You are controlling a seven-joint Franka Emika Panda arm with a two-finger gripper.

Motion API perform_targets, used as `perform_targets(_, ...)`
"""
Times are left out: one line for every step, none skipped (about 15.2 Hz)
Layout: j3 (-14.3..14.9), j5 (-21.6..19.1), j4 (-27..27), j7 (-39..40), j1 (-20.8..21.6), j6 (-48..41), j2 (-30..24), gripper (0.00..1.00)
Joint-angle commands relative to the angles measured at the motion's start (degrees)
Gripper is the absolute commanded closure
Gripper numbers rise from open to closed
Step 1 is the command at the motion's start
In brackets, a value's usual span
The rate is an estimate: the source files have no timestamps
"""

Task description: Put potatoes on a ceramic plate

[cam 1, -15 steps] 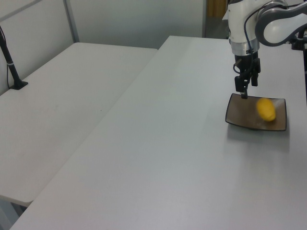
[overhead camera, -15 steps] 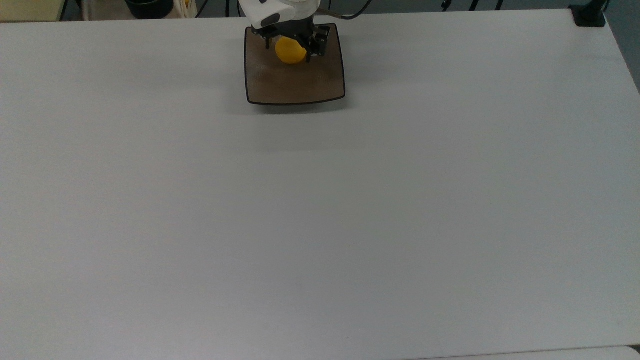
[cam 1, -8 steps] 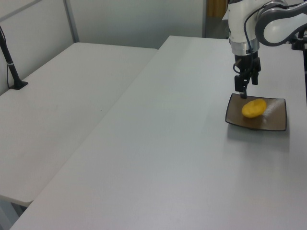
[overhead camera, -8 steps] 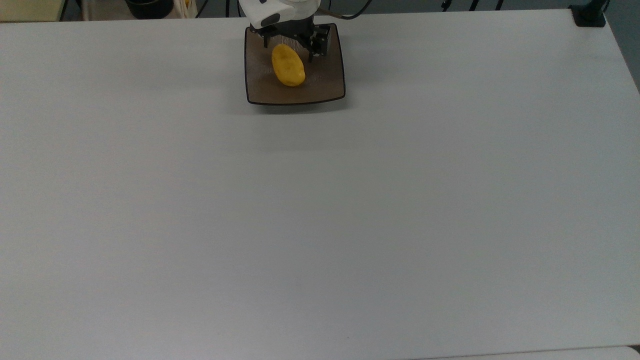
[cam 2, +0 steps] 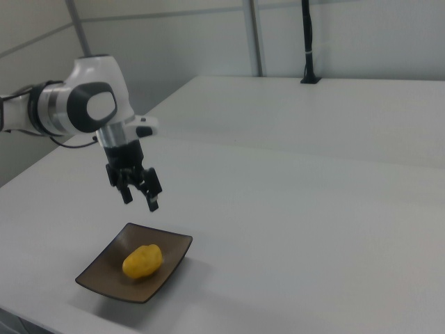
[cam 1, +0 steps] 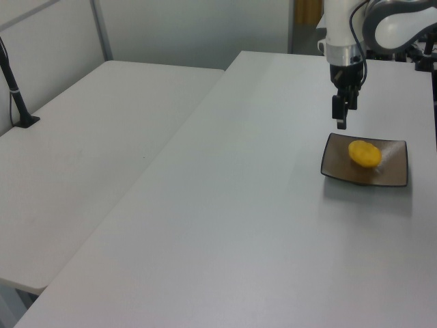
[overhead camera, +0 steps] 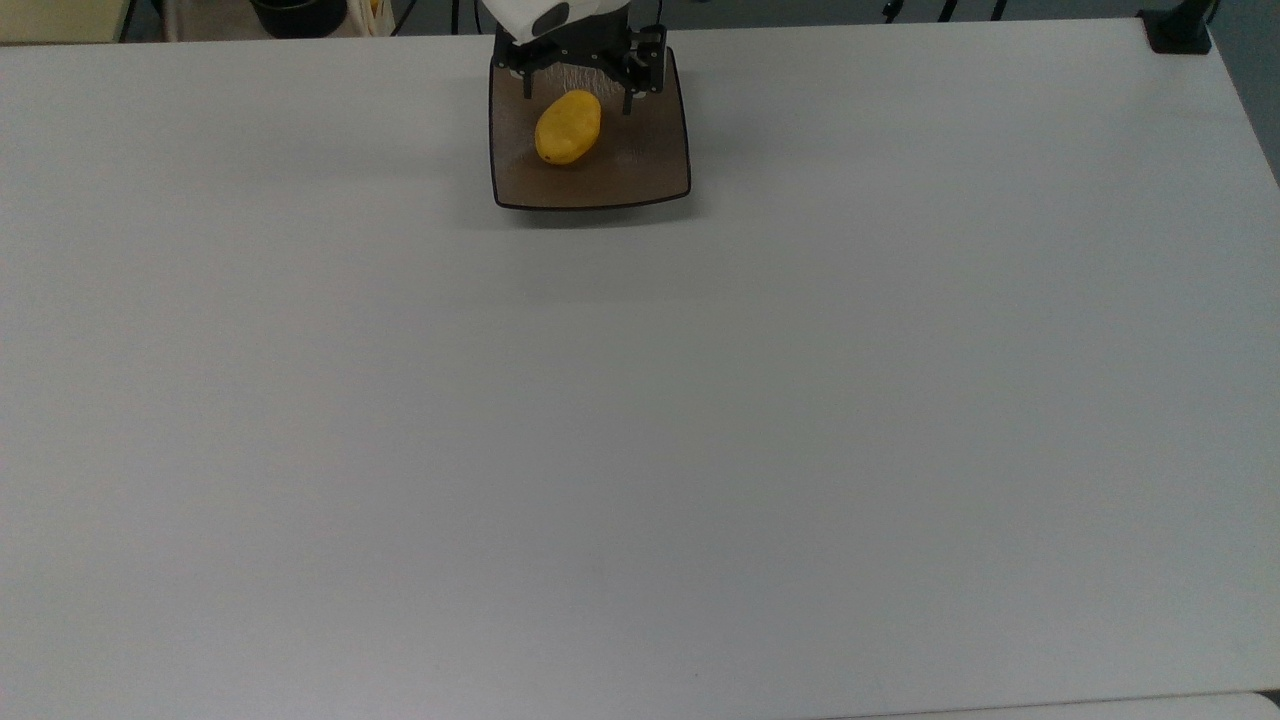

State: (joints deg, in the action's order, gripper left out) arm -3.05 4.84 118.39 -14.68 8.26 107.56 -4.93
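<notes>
The yellow egg-shaped potato (overhead camera: 568, 127) lies loose on the square dark brown ceramic plate (overhead camera: 645, 170) at the far edge of the white table. My gripper (overhead camera: 578, 93) hangs open above the plate's back part, with nothing between its fingers. In the left view the potato (cam 1: 364, 154) rests in the middle of the plate (cam 1: 395, 175), and the gripper (cam 1: 341, 124) hovers over the plate's far left corner. The right view has the gripper (cam 2: 141, 202) well clear above the plate (cam 2: 172, 246) and the potato (cam 2: 142, 261).
The white table (overhead camera: 640, 420) spreads wide in front of the plate. A second white table (cam 1: 89, 150) adjoins it on the left view's left. A black post (cam 1: 15, 89) stands at that table's far edge.
The potato left the gripper and rolled on the plate. The gripper rose straight up away from the plate.
</notes>
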Motion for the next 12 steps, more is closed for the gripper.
perform_targets(0.59, -1.14, -6.82, 4.30, -2.45, -3.31, -0.35, 0.00)
perform_targets(0.68, -1.23, -9.99, 6.40, -3.24, -5.59, 0.52, 0.00)
perform_targets(0.85, -1.32, -12.71, 8.42, -3.77, -7.79, 1.23, 0.00)
perform_targets(1.03, -1.58, -14.31, 9.75, -4.30, -8.33, 1.32, 0.00)
perform_targets(1.46, -2.63, -15.11, 10.02, -4.65, -8.33, 1.32, 0.00)
perform_targets(1.73, -3.51, -15.81, 10.11, -4.74, -8.16, 1.32, 0.00)
perform_targets(1.73, -3.69, -16.95, 10.11, -4.74, -8.07, 1.67, 0.00)
perform_targets(1.82, -3.78, -18.18, 10.11, -4.74, -8.33, 2.37, 0.00)
perform_targets(1.82, -3.87, -18.89, 9.85, -4.74, -8.33, 3.16, 0.00)
perform_targets(1.82, -4.04, -19.85, 9.33, -4.74, -8.33, 4.04, 0.00)
perform_targets(1.82, -4.74, -20.38, 9.32, -4.74, -8.33, 4.92, 0.00)
perform_targets(1.82, -5.53, -20.91, 9.32, -4.74, -8.16, 5.45, 0.00)
